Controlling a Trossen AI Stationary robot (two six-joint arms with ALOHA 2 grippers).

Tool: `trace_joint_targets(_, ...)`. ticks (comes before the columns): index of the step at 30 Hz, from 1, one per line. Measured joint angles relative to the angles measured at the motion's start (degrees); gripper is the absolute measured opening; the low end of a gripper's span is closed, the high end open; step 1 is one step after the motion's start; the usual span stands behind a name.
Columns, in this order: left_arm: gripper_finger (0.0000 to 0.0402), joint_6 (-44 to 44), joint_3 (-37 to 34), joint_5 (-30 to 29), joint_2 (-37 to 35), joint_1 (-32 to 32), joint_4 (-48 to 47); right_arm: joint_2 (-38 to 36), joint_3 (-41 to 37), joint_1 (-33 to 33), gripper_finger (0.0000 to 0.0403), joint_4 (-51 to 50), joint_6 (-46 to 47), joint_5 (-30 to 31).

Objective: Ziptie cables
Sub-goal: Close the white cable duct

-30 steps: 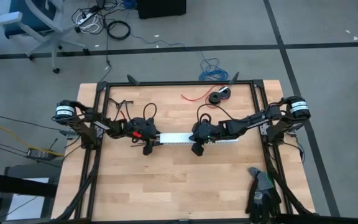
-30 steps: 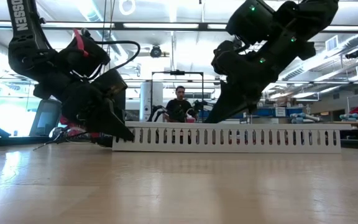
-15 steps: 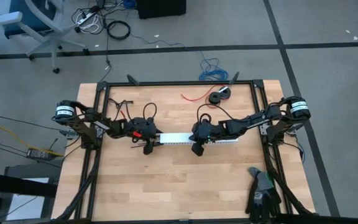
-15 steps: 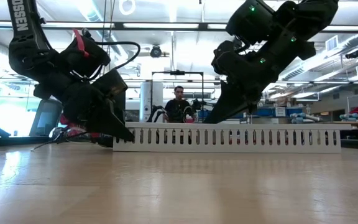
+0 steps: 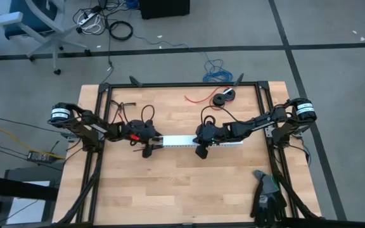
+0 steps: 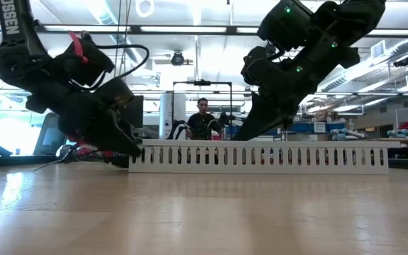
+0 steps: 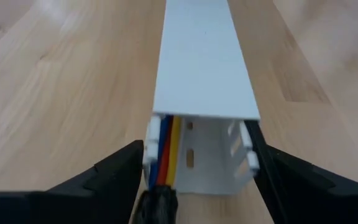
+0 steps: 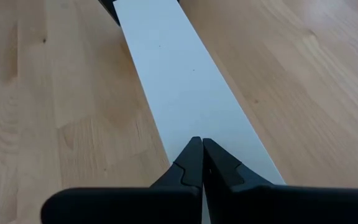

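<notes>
the cables point(image 7: 165, 144) are lying inside the open end of the white slotted duct point(image 7: 202, 74) on the tabletop point(image 5: 170, 190). the left gripper point(image 7: 194, 171) is straddling that end, jaws apart. the right gripper point(image 8: 202, 163) is pressing on the duct's lid, jaws together.

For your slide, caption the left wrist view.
Open left tool at the white duct's end, the cables running inside.

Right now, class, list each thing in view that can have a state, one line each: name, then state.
Left end effector: open, fingers either side of the duct's end.
Right end effector: shut, tips on the duct's lid.
White slotted duct: lying flat, lid on.
Cables: running into the duct's open end.
</notes>
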Motion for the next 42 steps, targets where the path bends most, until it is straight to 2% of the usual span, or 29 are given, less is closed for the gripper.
trace_joint_targets(12, 0.0296, 0.23, -1.83, -1.41, 0.33, 0.0, 2.86, 0.02, -0.07, 0.0, 0.0, 0.63, 0.26, 0.05)
trace_joint_targets(23, 0.0256, 0.4, -1.83, -1.48, 0.33, -0.02, 2.84, 0.02, -0.07, 0.0, 0.0, 0.63, 0.24, 0.08)
trace_joint_targets(29, 0.025, 0.38, -1.83, -1.49, 0.33, -0.02, 2.84, -0.72, -0.16, 0.2, 0.0, 0.61, -1.01, -0.17)
trace_joint_targets(33, 0.025, 0.14, -1.83, -1.45, 0.35, -0.02, 2.83, -6.26, -0.48, 1.4, 0.0, -1.25, -3.86, -1.9)
trace_joint_targets(36, 0.025, 0.01, -1.83, -1.48, 0.35, -0.02, 2.82, -12.47, -0.23, 2.63, 0.0, -3.6, -3.78, -0.26)
trace_joint_targets(42, 0.025, -0.01, -1.83, -1.5, 0.35, -0.02, 2.8, -19.19, -0.22, 5.17, 0.0, -20.46, 6.35, 4.79)
